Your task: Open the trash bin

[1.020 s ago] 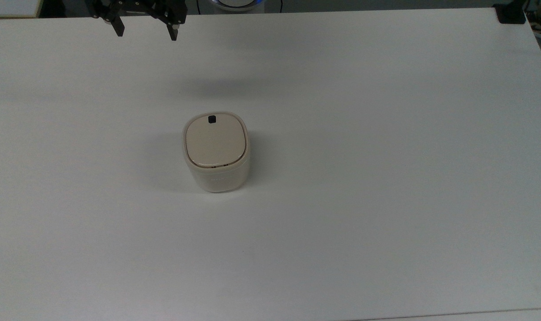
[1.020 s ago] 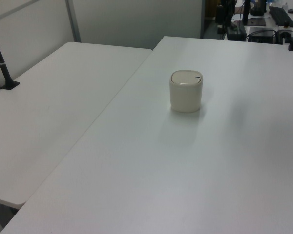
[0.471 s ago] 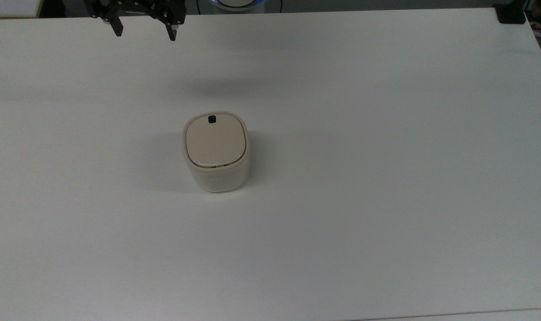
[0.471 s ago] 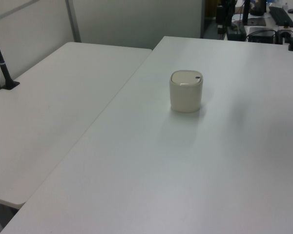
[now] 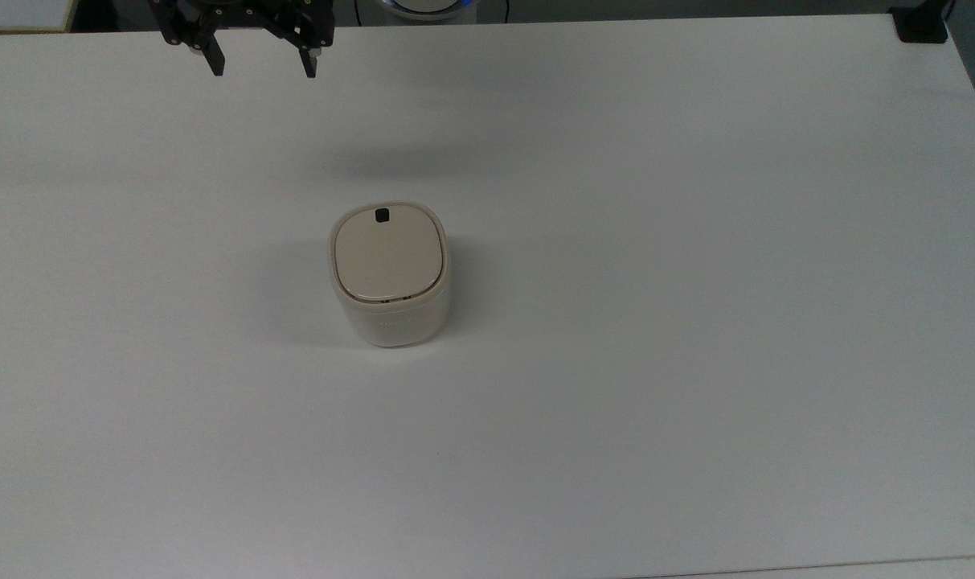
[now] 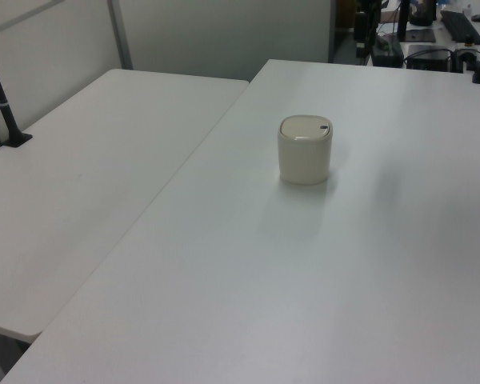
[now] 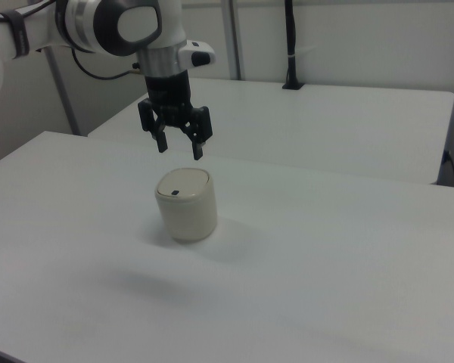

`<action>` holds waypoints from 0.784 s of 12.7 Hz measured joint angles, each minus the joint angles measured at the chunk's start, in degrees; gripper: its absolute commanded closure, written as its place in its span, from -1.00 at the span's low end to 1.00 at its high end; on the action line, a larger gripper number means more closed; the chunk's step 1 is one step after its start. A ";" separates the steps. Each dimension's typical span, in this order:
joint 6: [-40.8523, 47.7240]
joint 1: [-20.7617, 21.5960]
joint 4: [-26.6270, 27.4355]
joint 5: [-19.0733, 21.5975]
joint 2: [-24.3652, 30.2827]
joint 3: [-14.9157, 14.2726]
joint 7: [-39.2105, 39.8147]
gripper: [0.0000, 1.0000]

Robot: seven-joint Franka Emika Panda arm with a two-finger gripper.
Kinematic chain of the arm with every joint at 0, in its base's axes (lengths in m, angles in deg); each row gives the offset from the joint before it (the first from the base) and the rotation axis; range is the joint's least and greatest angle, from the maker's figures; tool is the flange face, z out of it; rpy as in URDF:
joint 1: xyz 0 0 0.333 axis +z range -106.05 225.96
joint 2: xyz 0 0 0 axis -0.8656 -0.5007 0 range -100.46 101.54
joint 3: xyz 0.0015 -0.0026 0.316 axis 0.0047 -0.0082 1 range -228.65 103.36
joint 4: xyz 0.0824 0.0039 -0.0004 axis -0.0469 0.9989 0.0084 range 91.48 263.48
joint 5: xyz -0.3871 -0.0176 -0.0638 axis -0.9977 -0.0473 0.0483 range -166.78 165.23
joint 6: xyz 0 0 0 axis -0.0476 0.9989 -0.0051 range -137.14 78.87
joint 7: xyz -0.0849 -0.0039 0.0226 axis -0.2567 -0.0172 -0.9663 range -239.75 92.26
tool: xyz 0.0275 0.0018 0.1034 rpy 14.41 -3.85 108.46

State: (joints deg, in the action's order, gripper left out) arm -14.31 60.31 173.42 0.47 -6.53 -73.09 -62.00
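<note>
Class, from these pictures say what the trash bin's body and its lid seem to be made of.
Trash bin: probably moulded plastic, cream, matte; rounded corners, no visible seams. Lid: likely smooth plastic too, tan, with a slight sheen and a small black button.

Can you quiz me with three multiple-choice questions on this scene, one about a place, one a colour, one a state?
1. Where is the gripper relative to the bin?
A. High above it, apart
B. Touching its lid
C. Inside it

2. What colour is the button on the lid?
A. Red
B. Black
C. Green

3. What state is the lid in?
A. Flipped up
B. Lying on the table
C. Closed flat

Answers: 1 A, the right view shows clear air between gripper and bin. 2 B, the top view shows a small black square. 3 C, the lid sits flush in the bin's rim.
</note>
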 measured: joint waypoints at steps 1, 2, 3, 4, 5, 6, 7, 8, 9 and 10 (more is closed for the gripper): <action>-0.03 -0.01 0.00 0.00 -0.02 0.00 2.37 0.70; -0.04 -0.01 0.00 0.00 -0.06 0.00 4.45 0.95; -0.04 -0.01 0.03 0.00 -0.18 0.00 6.06 1.00; -0.05 0.00 0.05 0.00 -0.41 0.00 7.09 1.00; -0.10 0.02 0.08 0.00 -0.79 0.01 7.92 1.00; -0.47 0.16 0.12 0.01 -1.71 0.09 8.59 1.00; -1.61 0.44 0.18 0.01 -2.86 0.27 9.00 1.00; -3.36 0.78 0.28 0.01 -4.12 0.50 9.01 1.00; -4.51 1.10 0.33 0.01 -5.08 0.71 9.01 1.00; -5.53 1.66 0.37 0.01 -6.06 0.80 9.01 1.00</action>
State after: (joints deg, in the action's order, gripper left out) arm -19.84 61.97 173.79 0.48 -12.60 -72.29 -52.99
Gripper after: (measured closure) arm 0.991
